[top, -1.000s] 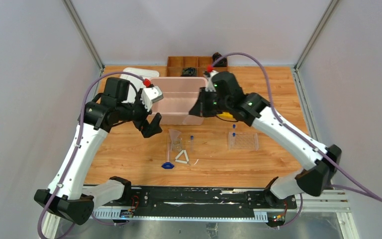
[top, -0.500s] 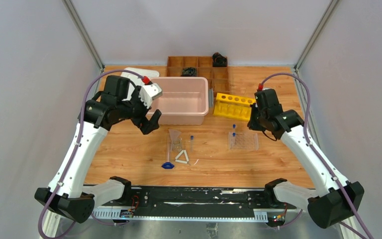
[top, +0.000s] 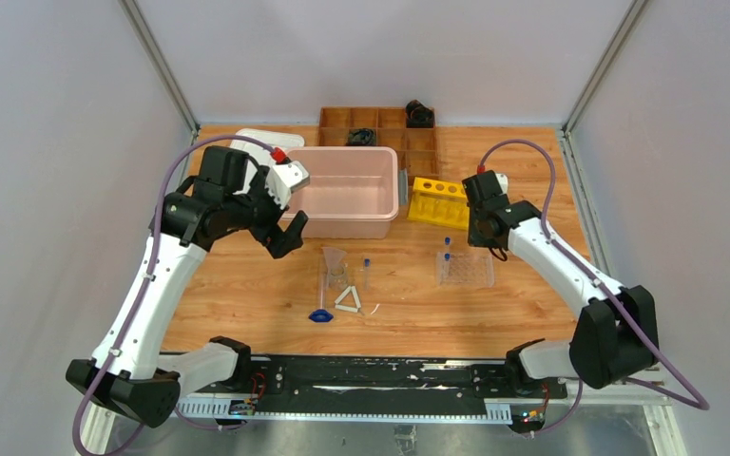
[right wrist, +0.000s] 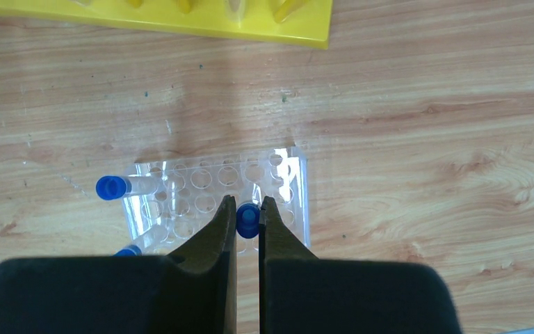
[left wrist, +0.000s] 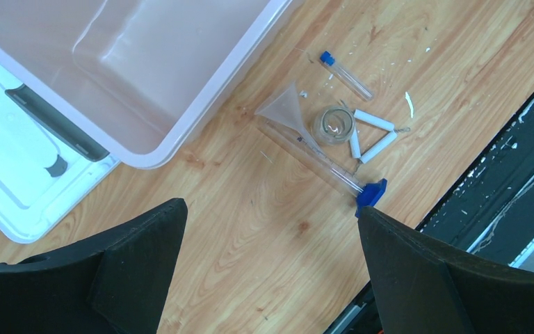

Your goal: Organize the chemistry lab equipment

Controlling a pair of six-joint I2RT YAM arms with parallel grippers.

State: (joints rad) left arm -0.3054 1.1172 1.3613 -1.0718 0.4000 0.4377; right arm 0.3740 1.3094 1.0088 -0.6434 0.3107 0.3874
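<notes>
Wood-grain desk [top: 238,304] lies between pale grey walls [top: 57,142]. Nearest sit a blue piece [top: 320,315] and a triangle [top: 347,298], then the funnel [top: 335,258] and a loose tube [top: 365,271]. All look light; the funnel is probably brittle and slick, best taken by its stem. To the right, the clear rack [top: 466,271] holds two leaning tubes [right wrist: 111,186]. Above it the right gripper [right wrist: 248,203] is pinched on a third tube [right wrist: 247,219] at its cap. The left gripper [left wrist: 271,212] hangs wide apart near the pink bin [top: 347,220]. Beyond stand a yellow rack [top: 437,198] and a tray [top: 337,119].
</notes>
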